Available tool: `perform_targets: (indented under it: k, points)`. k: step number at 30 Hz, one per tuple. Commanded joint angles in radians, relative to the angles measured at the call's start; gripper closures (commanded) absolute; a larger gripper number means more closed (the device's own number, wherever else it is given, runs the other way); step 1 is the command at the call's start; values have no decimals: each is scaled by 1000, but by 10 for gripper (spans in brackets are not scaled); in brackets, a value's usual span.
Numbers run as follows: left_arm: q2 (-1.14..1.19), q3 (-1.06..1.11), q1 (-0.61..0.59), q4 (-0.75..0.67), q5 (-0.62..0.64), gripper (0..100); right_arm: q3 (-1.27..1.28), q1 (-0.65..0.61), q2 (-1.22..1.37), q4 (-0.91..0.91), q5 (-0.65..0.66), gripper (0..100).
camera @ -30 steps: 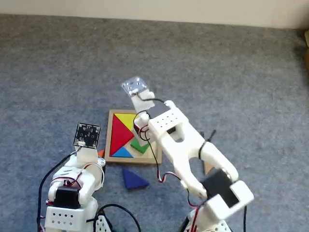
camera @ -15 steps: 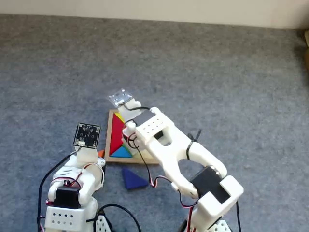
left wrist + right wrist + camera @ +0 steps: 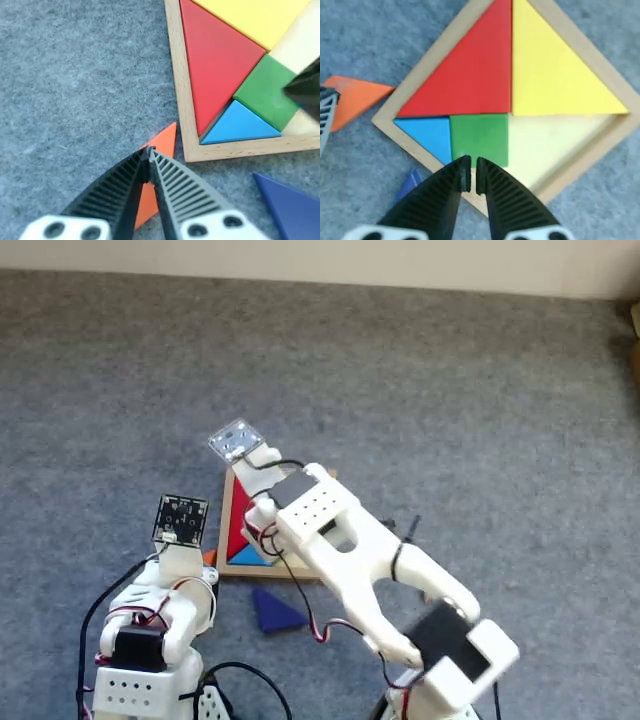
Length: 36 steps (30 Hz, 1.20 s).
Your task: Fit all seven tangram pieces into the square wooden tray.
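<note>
I am looking at the square wooden tray (image 3: 427,75) lying just ahead of my right pincer (image 3: 470,167); it is pale wood with a raised rim. It is holding four pieces. A big red triangle (image 3: 470,80) and a big yellow triangle (image 3: 555,75) are meeting edge to edge, and a green square (image 3: 479,137) is sitting with a small light blue triangle (image 3: 427,135) beside it. The remaining floor is showing bare wood. The right pincer is hanging over the green square's near edge, fingers drawn together to a thin slit and gripping nothing. My left pincer (image 3: 148,152) is sitting closed and empty above an orange piece (image 3: 165,142) lying outside the tray's corner. A dark blue triangle (image 3: 290,205) is lying on the grey carpet (image 3: 450,370) beside that pincer.
</note>
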Motion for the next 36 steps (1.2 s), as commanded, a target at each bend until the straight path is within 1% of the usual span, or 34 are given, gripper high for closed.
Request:
perform_targets:
  k: [1,9,15,17,20,22,23,25,29,34,36]
  points:
    - [1,21,-1,5,9,991,-35,59,-142,73,-2,971]
    - [1,21,-1,5,9,991,-35,225,-361,275,-3,971]
    - [1,21,-1,5,9,991,-33,375,-412,478,-8,961]
    - [1,21,-1,5,9,991,-33,429,-409,542,-5,908]
    - [1,21,-1,5,9,991,19,498,-420,599,-2,789]
    - [1,21,-1,5,9,991,81,507,-420,596,18,733]
    - [1,21,-1,5,9,991,117,507,-418,588,60,724]
    - [1,21,-1,5,9,991,202,510,-420,545,141,724]
    - [1,21,-1,5,9,991,338,522,-420,429,221,724]
    - [1,21,-1,5,9,991,412,568,-410,309,227,724]
    - [1,21,-1,5,9,991,417,608,-409,275,198,724]
